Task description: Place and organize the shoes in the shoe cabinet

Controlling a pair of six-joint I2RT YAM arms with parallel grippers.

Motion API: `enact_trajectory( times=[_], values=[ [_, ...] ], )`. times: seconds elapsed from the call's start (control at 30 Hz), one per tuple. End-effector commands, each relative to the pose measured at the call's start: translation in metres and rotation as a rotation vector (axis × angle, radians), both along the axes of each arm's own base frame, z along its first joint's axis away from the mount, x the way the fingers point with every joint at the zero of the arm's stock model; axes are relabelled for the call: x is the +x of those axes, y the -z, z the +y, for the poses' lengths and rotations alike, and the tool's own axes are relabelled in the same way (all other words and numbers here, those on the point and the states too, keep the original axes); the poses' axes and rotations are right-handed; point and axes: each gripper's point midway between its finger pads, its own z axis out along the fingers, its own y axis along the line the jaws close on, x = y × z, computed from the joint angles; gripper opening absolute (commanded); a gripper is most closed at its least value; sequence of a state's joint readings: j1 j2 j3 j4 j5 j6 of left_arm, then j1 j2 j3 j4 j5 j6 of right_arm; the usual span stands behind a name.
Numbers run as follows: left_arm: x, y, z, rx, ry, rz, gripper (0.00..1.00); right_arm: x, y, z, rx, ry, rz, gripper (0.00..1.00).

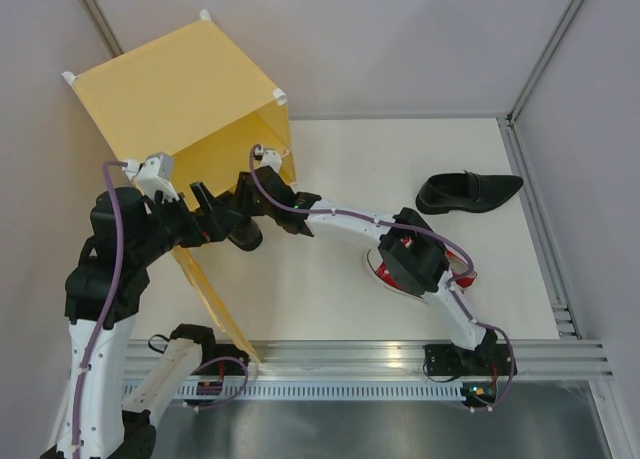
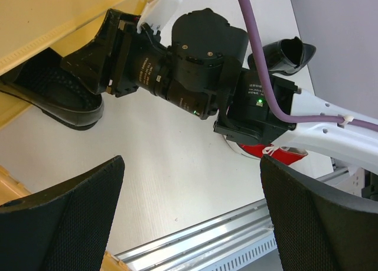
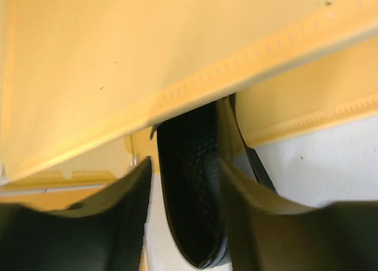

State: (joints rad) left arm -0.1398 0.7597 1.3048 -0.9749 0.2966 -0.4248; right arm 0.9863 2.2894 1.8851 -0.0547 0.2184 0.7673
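**Right tool released over a black loafer at the shoe cabinet's mouth**
The right tool (image 3: 186,167) has its fingers apart, either side of the black loafer (image 3: 192,212), whose front end is hidden under the yellow shoe cabinet (image 3: 118,58) just ahead. The left tool (image 2: 192,162) faces it, spread wide and empty. Behind the right tool, a red sneaker (image 1: 375,269) lies under its arm. The second loafer (image 1: 468,192) sits well apart on the counter (image 1: 330,299).

walls (image 1: 400,39): plain pale grey, far and both sides; table (image 1: 330,299): matte white top; near edge: silver aluminium rail (image 1: 400,354)
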Motion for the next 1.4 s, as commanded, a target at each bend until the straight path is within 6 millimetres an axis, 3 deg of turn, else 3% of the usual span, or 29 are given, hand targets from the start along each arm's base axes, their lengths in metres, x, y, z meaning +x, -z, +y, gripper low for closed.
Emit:
enact_trajectory(
  times=[0.0, 0.1, 0.27, 0.37, 0.5, 0.73, 0.77, 1.03, 1.37],
  values=[
    [0.002, -0.004, 0.005, 0.009, -0.028, -0.028, 0.99, -0.002, -0.066, 0.004, 0.167, -0.077, -0.114, 0.56],
    [0.001, -0.005, 0.006, 0.012, -0.033, -0.035, 0.99, -0.022, -0.073, -0.005, 0.156, -0.187, -0.166, 0.65],
    [-0.001, -0.009, 0.008, 0.010, -0.043, -0.053, 0.99, -0.058, -0.062, -0.028, 0.110, -0.353, -0.279, 0.77],
    [-0.001, -0.009, 0.009, 0.013, -0.050, -0.056, 0.99, -0.077, -0.032, -0.045, 0.071, -0.433, -0.332, 0.81],
    [-0.001, -0.009, 0.012, 0.022, -0.063, -0.062, 0.99, -0.086, 0.003, -0.048, 0.005, -0.501, -0.361, 0.82],
    [0.001, -0.009, 0.011, 0.023, -0.058, -0.055, 0.99, -0.070, 0.031, -0.035, -0.017, -0.475, -0.403, 0.81],
    [0.002, -0.007, 0.011, 0.023, -0.056, -0.050, 0.99, -0.067, 0.042, -0.034, -0.043, -0.480, -0.409, 0.81],
    [0.001, -0.006, 0.007, 0.011, -0.038, -0.044, 0.99, -0.047, 0.058, -0.018, -0.079, -0.437, -0.460, 0.82],
    [0.003, -0.004, 0.007, 0.024, -0.033, -0.042, 0.99, -0.054, 0.082, 0.007, -0.109, -0.500, -0.495, 0.77]
  ],
)
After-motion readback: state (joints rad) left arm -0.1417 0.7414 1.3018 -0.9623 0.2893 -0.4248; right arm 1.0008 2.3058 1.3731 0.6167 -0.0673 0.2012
